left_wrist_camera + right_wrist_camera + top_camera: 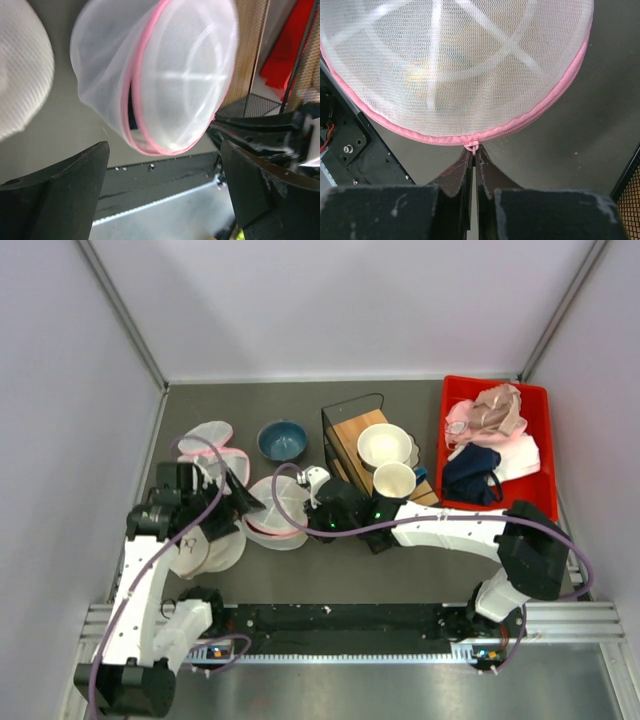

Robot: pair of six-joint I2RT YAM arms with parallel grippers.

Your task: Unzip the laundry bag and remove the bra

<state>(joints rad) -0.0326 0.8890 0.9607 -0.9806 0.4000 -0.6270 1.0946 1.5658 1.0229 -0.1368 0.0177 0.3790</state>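
Over a grey surface [400,570], the right claw [472,150] is pinched shut on the bag [275,512]'s zip pull [472,145], the bag already partly unzipped; the left claw [162,150] gapes empty.

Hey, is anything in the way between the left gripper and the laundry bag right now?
Nothing visible. The open left gripper faces the laundry bag with only table between them. The right gripper pinches the zipper pull at the bag's far edge, not in between.

Bare table [340,575] lies open before the laundry bag [275,505], wire rack [340,440] and bowl [282,440] behind
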